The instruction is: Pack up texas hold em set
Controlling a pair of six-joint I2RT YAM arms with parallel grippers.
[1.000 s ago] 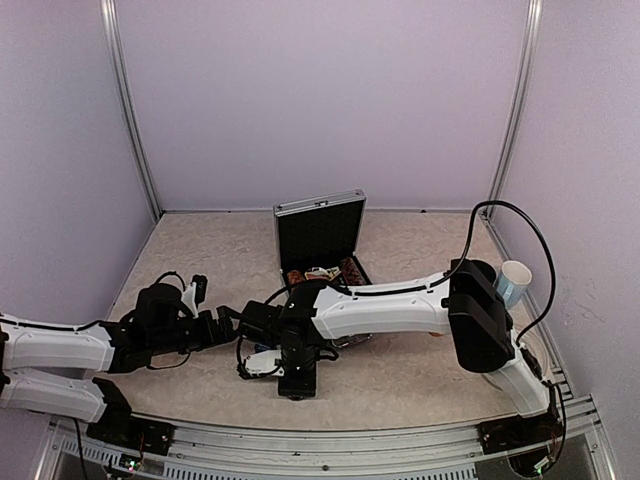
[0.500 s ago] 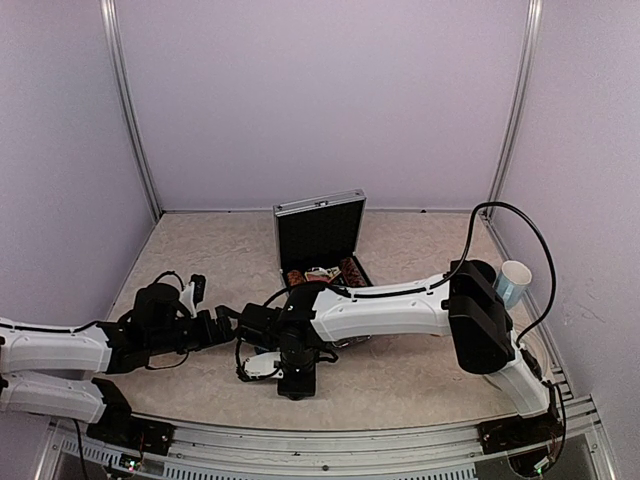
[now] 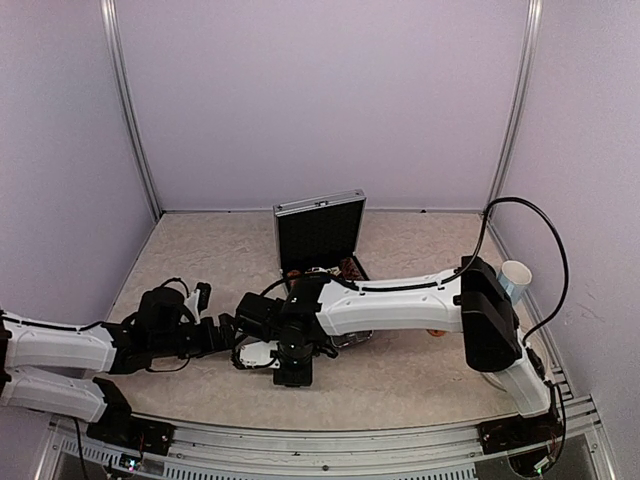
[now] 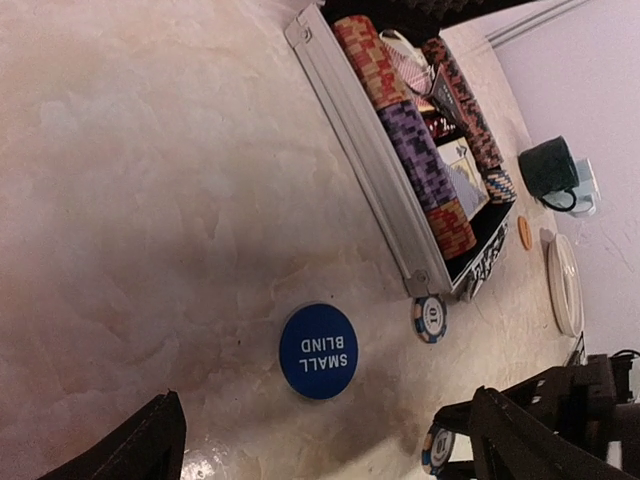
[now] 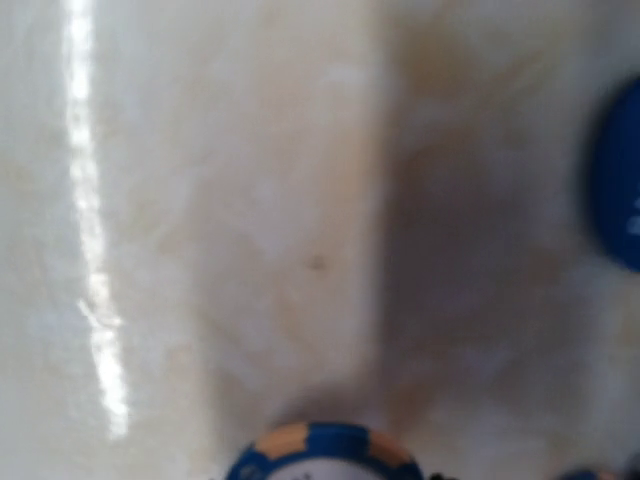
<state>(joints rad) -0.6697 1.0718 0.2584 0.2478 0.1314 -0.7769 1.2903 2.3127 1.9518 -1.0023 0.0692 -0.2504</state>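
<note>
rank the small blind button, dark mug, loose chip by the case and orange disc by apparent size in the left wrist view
1. small blind button
2. dark mug, farther away, so likely larger than it looks
3. loose chip
4. orange disc, far and foreshortened, so its rank against the chip is unsure

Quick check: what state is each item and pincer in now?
Ribbed silver aluminium case: open, lid upright.
Chip rows: on edge inside case.
Round blue SMALL BLIND button: flat on table, outside case.
Blue-and-orange chip: flat beside case.
Left pincer: open, empty.
Right pincer: partly open.
</note>
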